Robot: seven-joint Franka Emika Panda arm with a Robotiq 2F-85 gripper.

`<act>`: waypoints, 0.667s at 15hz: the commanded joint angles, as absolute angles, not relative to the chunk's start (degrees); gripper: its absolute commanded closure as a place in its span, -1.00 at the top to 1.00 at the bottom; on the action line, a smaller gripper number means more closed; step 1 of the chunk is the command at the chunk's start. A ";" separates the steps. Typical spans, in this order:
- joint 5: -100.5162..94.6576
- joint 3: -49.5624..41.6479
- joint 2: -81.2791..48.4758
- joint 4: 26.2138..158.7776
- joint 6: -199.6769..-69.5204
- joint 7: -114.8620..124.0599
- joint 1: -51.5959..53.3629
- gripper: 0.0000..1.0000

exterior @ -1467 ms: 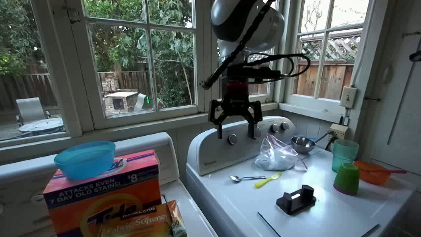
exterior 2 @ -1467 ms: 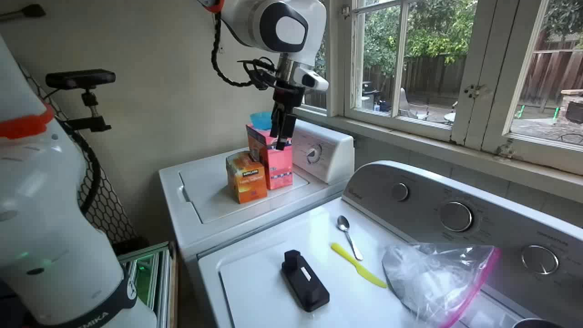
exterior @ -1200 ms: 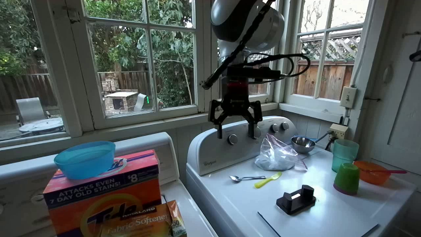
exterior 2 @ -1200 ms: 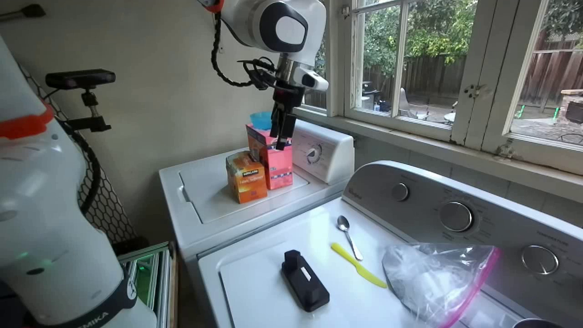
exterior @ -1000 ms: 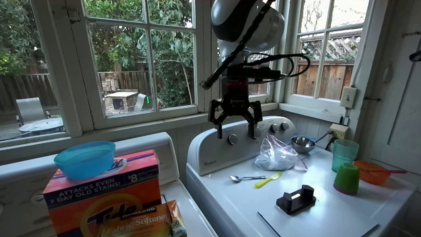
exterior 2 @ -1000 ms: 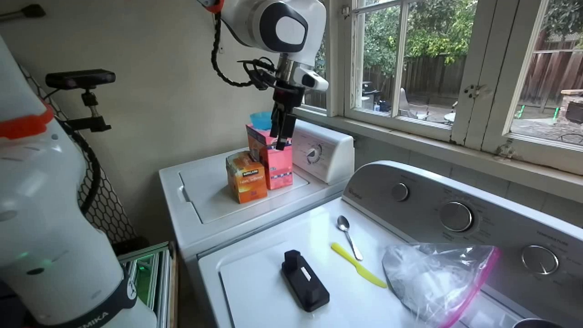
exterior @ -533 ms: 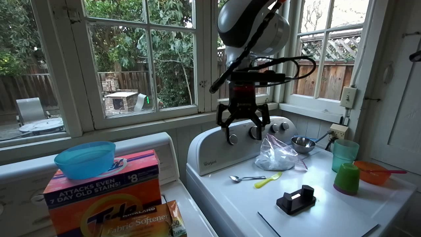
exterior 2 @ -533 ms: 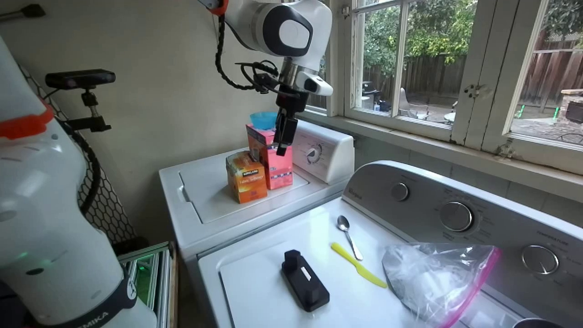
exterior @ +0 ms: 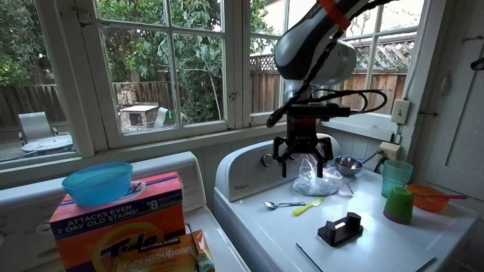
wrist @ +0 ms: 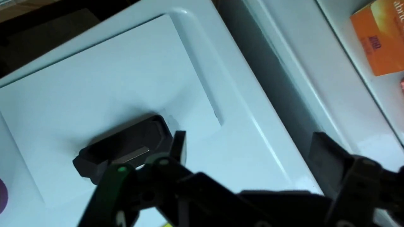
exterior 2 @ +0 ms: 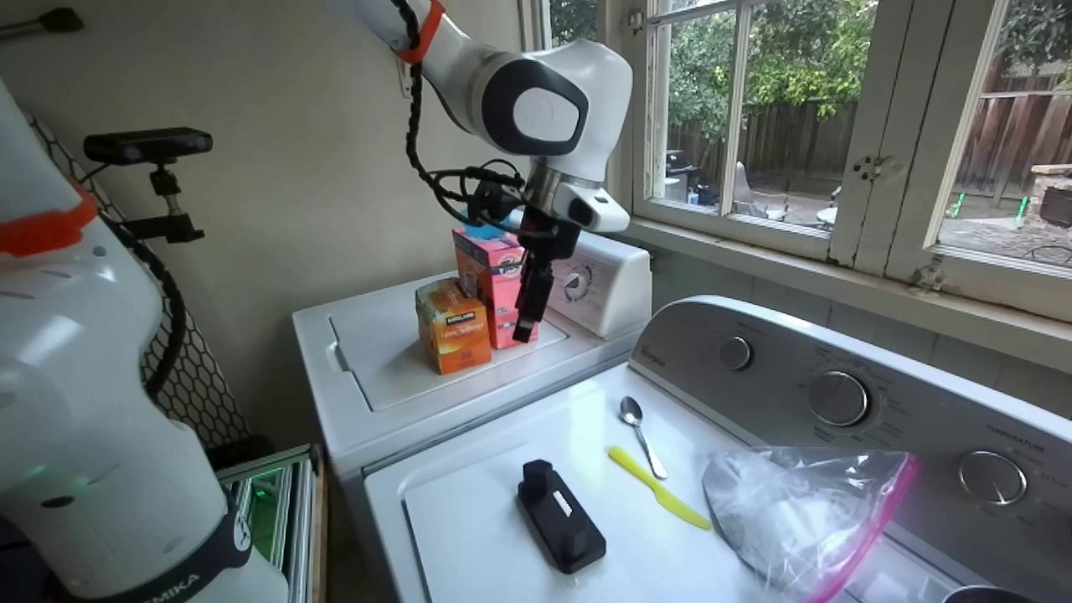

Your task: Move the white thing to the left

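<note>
A clear plastic bag (exterior: 317, 181) with whitish contents and a pink seal lies on the white machine top (exterior: 264, 226), near its control panel; it also shows in an exterior view (exterior 2: 796, 511). It is the loose thing that best fits "white thing". The bag is out of view in the wrist view. My gripper (exterior: 301, 174) is open and empty, in the air above the machine, and overlaps the bag's upper part in that view. In an exterior view the gripper (exterior 2: 525, 331) appears well apart from the bag. The wrist view shows both fingers (wrist: 251, 137) wide apart with nothing between.
A black holder (exterior: 340, 229), yellow knife (exterior: 308, 206) and spoon (exterior: 283, 204) lie in front of the bag. A metal pan (exterior: 348, 166), teal cup (exterior: 396, 175), green cup (exterior: 399, 206) and orange bowl (exterior: 429, 200) stand right. A detergent box (exterior 2: 512, 306) and softener box (exterior 2: 454, 327) stand on the neighbouring machine.
My arm was still at first, then the gripper moved down in both exterior views and to the right in one. It stays open. The bag and other objects have not moved.
</note>
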State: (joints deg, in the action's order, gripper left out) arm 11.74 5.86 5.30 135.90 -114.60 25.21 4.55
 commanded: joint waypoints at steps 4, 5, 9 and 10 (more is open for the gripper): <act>11.42 4.75 6.28 141.19 -118.83 24.45 3.28 1.00; 11.42 4.67 6.32 141.77 -118.93 24.55 3.14 1.00; 11.42 4.67 6.51 142.06 -118.97 24.77 3.11 1.00; 11.42 4.68 6.55 142.08 -118.97 24.78 3.11 1.00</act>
